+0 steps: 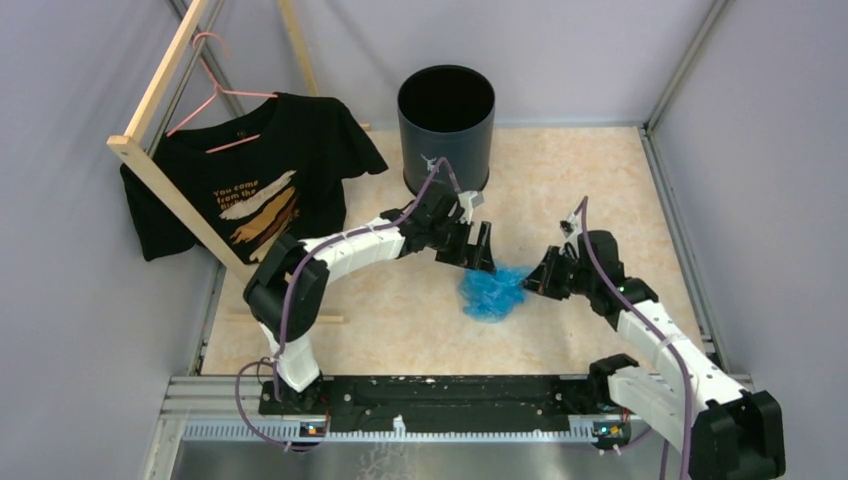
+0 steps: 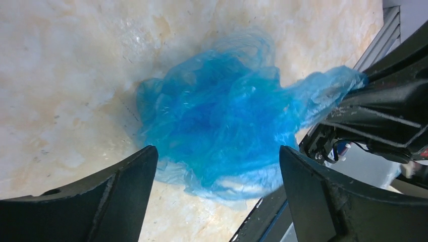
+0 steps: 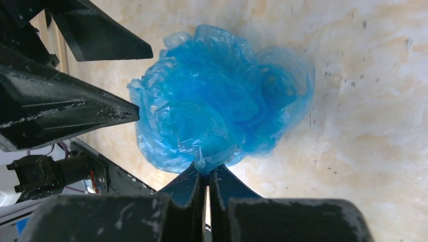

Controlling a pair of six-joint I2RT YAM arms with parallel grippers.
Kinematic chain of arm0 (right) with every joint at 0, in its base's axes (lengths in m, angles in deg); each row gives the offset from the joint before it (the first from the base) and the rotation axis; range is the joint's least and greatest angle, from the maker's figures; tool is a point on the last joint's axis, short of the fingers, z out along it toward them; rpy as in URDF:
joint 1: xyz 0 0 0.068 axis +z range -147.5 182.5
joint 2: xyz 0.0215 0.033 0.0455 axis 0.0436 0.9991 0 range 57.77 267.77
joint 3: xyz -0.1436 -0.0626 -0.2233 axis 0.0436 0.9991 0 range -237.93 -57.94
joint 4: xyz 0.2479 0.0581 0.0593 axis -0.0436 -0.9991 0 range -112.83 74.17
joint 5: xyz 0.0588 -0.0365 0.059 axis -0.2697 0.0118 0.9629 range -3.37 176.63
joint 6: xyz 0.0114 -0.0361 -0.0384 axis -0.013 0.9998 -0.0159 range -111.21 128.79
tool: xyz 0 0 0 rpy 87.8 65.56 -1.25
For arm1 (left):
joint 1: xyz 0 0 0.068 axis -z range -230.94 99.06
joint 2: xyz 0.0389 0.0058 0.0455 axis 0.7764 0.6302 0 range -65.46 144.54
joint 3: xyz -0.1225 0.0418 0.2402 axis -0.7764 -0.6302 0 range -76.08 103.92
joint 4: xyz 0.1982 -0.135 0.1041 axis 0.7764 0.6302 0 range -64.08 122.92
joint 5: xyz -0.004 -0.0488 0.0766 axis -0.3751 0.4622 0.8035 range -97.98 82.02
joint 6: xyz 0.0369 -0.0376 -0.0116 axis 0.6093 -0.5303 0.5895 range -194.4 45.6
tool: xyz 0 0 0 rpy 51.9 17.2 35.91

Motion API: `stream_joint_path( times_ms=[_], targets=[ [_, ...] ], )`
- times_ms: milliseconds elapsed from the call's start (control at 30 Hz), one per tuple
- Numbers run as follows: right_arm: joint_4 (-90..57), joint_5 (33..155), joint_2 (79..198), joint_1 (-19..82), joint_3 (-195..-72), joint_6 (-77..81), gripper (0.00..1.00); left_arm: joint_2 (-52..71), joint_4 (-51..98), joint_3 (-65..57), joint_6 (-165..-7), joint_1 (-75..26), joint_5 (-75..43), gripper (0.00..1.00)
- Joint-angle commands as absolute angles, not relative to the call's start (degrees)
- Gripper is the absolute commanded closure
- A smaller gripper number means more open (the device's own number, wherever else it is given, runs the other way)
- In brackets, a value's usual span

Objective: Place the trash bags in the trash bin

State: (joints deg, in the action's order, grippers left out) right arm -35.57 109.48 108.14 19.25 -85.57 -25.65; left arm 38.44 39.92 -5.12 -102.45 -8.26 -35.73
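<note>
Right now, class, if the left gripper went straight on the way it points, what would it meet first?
Most likely the crumpled blue trash bag, which sits centred ahead between the left gripper's open fingers, with the table under it. Depth is unclear.

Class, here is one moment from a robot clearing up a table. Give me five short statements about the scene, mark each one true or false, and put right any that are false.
1. The right gripper is shut on an edge of the blue trash bag. True.
2. The trash bag is inside the trash bin. False: it lies crumpled on the table, in front of the bin.
3. The left gripper is open, close by the bag. True.
4. The black T-shirt lies flat on the table. False: it hangs on a pink hanger at the left.
5. The bin lies on its side. False: it stands upright, mouth up.
</note>
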Motion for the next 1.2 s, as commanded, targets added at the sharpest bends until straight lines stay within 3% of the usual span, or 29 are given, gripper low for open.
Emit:
stream_joint_path(
  times_ms=[0,200,467,567,733,800,867,1067,1167],
  targets=[
    [-37.63,106.37,107.27,19.73,-93.45,-21.52,1.0,30.74,39.56,-3.43,-98.62,-8.13,-32.25,0.02],
    [-45.34,104.39,105.55,19.72,-105.29,-19.18,1.0,25.03,38.15,-3.94,-96.81,-8.04,-31.92,0.01],
    [-49.64,110.45,107.82,19.72,-127.49,-18.46,1.0,6.16,24.7,-13.02,-91.86,-7.87,-31.62,0.01],
    [-44.49,112.57,107.01,19.73,-124.47,-20.44,1.0,4.19,22.81,-14.55,-92.06,-7.87,-31.04,0.01],
    [-25.14,116.12,106.32,19.72,-96.28,-31.01,1.0,7.3,25.56,-12.63,-93.24,-7.87,-29.52,0.01],
    [-17.61,122.5,109.94,19.91,-91.1,-36.11,1.0,9.25,28.46,-11.64,-93.82,-7.87,-28.62,0.01],
    [-16.42,124.73,111.27,20.34,-92.85,-37.35,1.0,10.95,30.16,-10.59,-94.39,-7.87,-28.14,0.01],
    [-32.16,119.16,108.22,20.78,-116.52,-29.37,1.0,10.61,29.79,-11.28,-95.19,-7.87,-28.04,0.01],
    [-31.83,118.4,106.47,20.78,-116.79,-30.47,1.0,10.59,28.3,-12.03,-95.83,-7.87,-29.95,0.01]
  ],
)
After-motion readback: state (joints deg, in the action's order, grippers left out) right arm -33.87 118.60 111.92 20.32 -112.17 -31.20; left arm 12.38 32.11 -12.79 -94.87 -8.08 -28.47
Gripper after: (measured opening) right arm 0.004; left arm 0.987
